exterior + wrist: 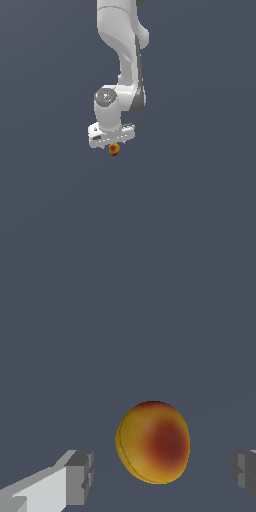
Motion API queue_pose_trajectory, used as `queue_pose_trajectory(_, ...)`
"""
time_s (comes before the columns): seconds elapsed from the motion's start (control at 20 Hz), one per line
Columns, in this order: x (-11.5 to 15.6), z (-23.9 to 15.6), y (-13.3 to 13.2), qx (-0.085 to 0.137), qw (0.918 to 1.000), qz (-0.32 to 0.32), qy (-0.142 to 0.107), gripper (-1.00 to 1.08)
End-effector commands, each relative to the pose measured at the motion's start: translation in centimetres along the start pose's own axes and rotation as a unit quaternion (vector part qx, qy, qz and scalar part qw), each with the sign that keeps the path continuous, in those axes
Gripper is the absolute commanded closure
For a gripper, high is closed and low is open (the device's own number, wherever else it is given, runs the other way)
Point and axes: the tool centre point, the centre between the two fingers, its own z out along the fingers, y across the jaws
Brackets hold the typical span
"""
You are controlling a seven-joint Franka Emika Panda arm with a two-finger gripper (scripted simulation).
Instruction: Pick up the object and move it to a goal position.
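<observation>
The object (152,442) is a small round ball, yellow-orange with a dark red patch. In the wrist view it sits between my two grey fingertips (80,476), with a visible gap on each side, so nothing touches it. In the exterior view the ball (114,149) shows just under the white hand, and my gripper (114,144) stands open around it, pointing straight down. From these views I cannot tell whether the ball rests on the ground.
A plain dark blue-grey surface (200,200) fills everything around the arm. No other object, container or edge shows in either view.
</observation>
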Motion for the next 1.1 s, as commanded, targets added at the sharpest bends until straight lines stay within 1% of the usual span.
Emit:
queue_pose_trajectory(0.0, -0.1, 1.2, 0.0, 0.000, 1.0000, -0.001, 0.000, -0.92)
queue_pose_trajectory(0.2, -0.1, 3.0, -0.1, 0.000, 1.0000, -0.001, 0.000, -0.92)
queue_pose_trajectory(0.45, 0.0, 3.6, 0.0, 0.000, 1.0000, -0.001, 0.000, -0.92)
queue_pose_trajectory(0.5, 0.0, 3.6, 0.0, 0.000, 1.0000, -0.001, 0.000, 1.08)
queue_pose_trajectory(1.05, 0.0, 3.5, 0.0, 0.000, 1.0000, -0.002, 0.000, 1.08)
